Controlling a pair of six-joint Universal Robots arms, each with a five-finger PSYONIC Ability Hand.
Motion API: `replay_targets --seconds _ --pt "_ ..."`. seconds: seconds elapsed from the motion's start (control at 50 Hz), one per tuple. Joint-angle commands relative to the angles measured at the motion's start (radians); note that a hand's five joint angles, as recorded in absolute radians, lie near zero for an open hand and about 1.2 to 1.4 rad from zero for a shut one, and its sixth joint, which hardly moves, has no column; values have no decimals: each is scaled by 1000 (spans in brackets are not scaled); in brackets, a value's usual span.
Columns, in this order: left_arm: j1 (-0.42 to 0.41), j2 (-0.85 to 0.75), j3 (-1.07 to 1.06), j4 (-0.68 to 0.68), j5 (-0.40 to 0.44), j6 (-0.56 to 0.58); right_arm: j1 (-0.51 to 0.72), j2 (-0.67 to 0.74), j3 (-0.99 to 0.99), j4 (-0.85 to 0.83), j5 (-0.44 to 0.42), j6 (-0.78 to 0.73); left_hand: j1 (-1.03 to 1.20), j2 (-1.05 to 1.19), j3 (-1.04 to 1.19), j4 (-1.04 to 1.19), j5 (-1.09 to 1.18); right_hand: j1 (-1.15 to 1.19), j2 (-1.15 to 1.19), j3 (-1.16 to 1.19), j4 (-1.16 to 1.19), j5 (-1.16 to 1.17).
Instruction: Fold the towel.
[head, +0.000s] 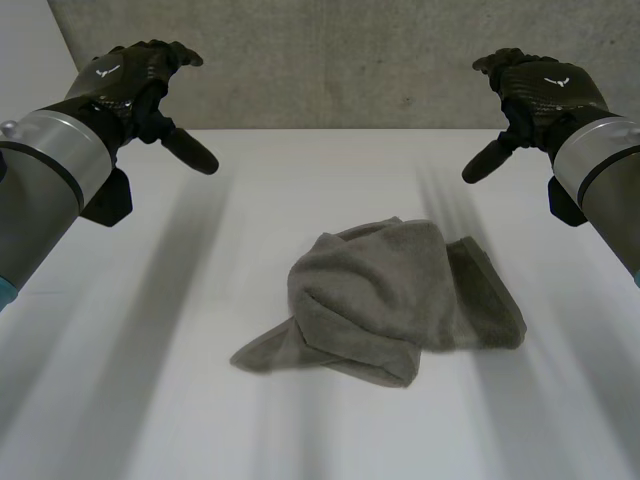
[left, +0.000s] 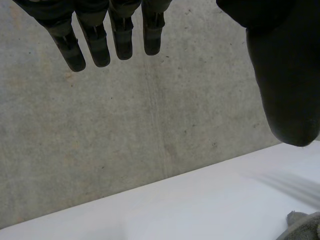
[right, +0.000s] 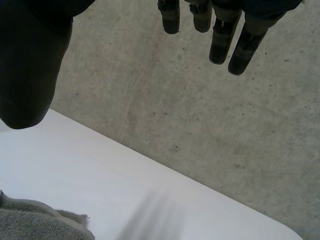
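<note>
1. Towel (head: 390, 300): grey and crumpled into a loose heap, it lies on the white table (head: 130, 400) near the middle, a little toward the robot's right. One flat corner pokes out toward the near left. A thicker folded band runs along the heap's right side.
2. Both arms are raised beyond the towel, one on each side. Each robot hand is in the air, well apart from the cloth and from the other.
3. The left robot hand (head: 130, 85) hangs over the far left part of the table. It is open, with its fingers (left: 95, 47) nearly straight and side by side and its thumb (left: 285, 80) spread wide from them. It grips and touches nothing. In the left wrist view a small edge of the towel shows on the table below the thumb.
4. The right robot hand (head: 535, 90) mirrors it over the far right part of the table. Its fingers are relaxed, its thumb is held wide, and it holds nothing. In the right wrist view a bit of the towel lies below the thumb.
5. A grey concrete wall (head: 330, 60) stands behind the table's far edge.
</note>
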Motion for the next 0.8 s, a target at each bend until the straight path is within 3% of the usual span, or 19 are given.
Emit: replay_targets --seconds 0.02,0.1,0.26,0.42,0.64,0.68,0.7,0.72,0.74,0.76,0.78,0.8 --pt "-2 -12 -5 2 6 1 3 -3 5 -1 -18 -2 -125 -64 -49 -56 -58 -97 -86 -12 -58 -63" --pt "-10 -49 -8 5 21 3 14 0 8 -1 -29 -5 -90 -29 -49 -56 -25 -97 -86 -12 -58 -63" --pt "-54 -194 -5 4 61 1 41 103 17 12 -139 -130 -66 -5 -49 -56 -1 -97 -86 -12 -58 -63" --pt "-103 -345 -4 4 72 1 118 256 18 25 -135 -305 -66 -5 -49 -56 -1 -95 -83 -12 -58 -63" --pt "-168 -512 -4 4 72 -14 152 424 26 17 -139 -353 -34 27 -49 -56 31 84 96 -12 -58 -55" --pt "-174 -528 -4 4 72 -16 166 454 23 9 -141 -348 21 83 -49 -56 86 338 350 -12 -58 198" --pt "-179 -535 -4 4 73 -14 166 454 23 9 -141 -348 188 249 -49 -56 252 340 351 -12 -58 200" --pt "-179 -535 -4 4 73 -14 167 453 21 -6 -138 -342 189 251 -49 -56 254 677 689 -12 -58 537" --pt "-182 -535 -4 5 73 -16 164 438 26 -39 -136 -330 573 634 -49 -56 638 1145 1157 -12 -58 1006" --pt "-182 -529 -4 5 73 -20 164 438 26 -40 -136 -330 1010 1071 -49 -56 1075 1150 1162 -12 -58 1010" --pt "-182 -529 -4 5 73 -20 158 403 37 -87 -133 -307 1014 1076 -49 -56 1079 1297 1309 -12 -58 1158" --pt "-183 -514 1 5 73 -28 158 402 37 -87 -133 -307 1098 1159 -49 -56 1163 1299 1310 -12 -58 1159"
